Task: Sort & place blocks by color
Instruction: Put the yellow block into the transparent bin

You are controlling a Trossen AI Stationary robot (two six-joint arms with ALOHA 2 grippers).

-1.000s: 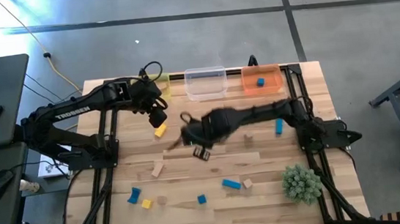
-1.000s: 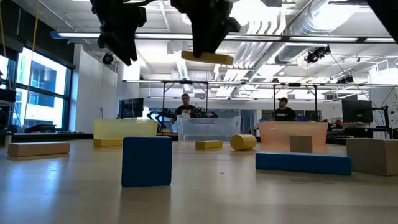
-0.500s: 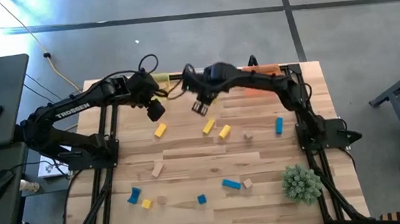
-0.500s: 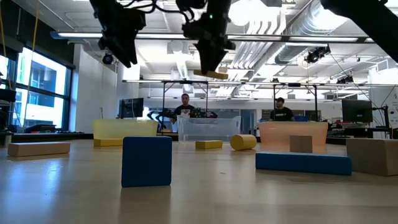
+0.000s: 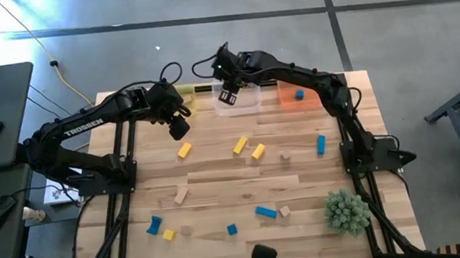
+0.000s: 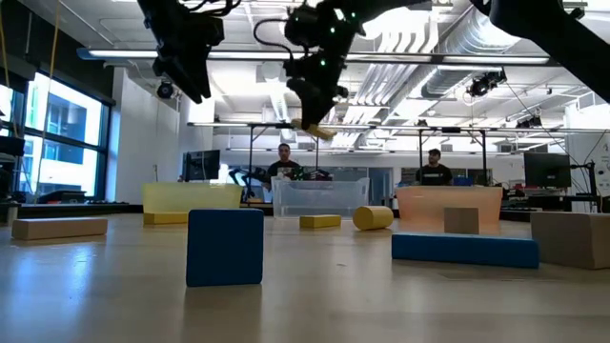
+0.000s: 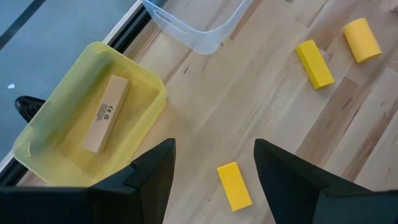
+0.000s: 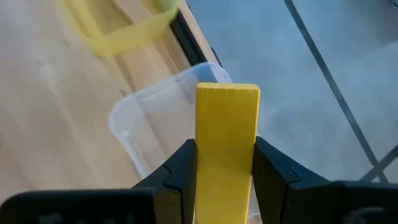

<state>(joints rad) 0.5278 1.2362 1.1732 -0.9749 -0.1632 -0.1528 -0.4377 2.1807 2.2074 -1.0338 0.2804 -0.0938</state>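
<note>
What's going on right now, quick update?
Right gripper shut on yellow block, above clear tub. Left gripper open, empty, near yellow tub. Nothing in the way.

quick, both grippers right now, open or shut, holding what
left gripper: open, empty, above the table by the yellow tub.
right gripper: shut on a yellow block, over the clear tub.

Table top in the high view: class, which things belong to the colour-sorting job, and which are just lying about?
Job: yellow wooden bar held in right gripper; loose yellow wooden block; blue wooden bar; tan wooden bar; translucent yellow tub.
Lying about: green spiky ball.
</note>
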